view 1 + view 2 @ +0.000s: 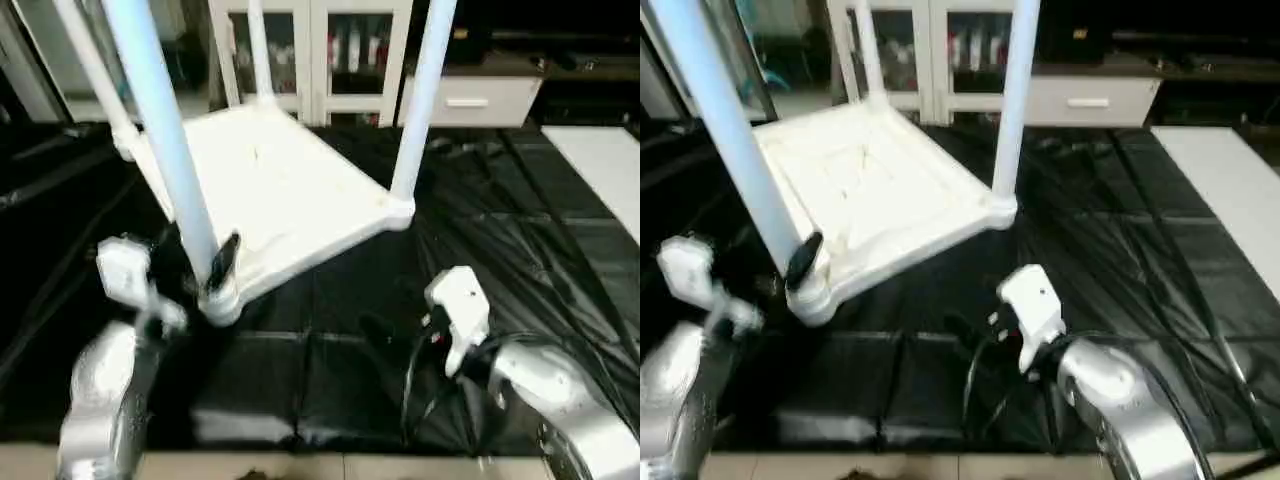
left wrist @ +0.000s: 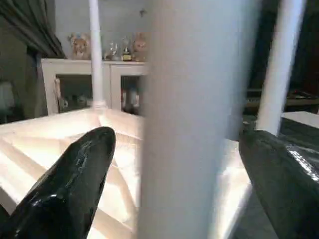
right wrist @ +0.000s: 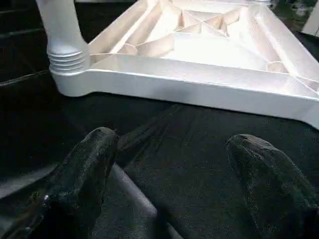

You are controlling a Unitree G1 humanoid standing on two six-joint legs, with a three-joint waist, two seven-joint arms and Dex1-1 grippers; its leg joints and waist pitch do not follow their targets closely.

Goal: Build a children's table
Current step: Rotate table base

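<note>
The children's table lies upside down on the black cover, its white ribbed tabletop (image 1: 290, 190) facing up. Legs stand upright in its corner sockets: the near leg (image 1: 165, 140), a right leg (image 1: 422, 100), a far leg (image 1: 260, 50) and a far-left leg (image 1: 95, 70). My left gripper (image 1: 205, 265) is open around the base of the near leg (image 2: 194, 114), a black finger (image 2: 75, 184) on each side and a gap showing. My right gripper (image 3: 172, 137) is open and holds nothing. It hovers over the black cover, pointing at the tabletop's near edge (image 3: 199, 89).
A white glass-door cabinet (image 1: 310, 50) and a low white drawer unit (image 1: 470, 98) stand behind the work. A white panel (image 1: 605, 170) lies at the right. The wrinkled black cover (image 1: 480, 230) spreads around the table. Black cables (image 1: 420, 380) loop by my right wrist.
</note>
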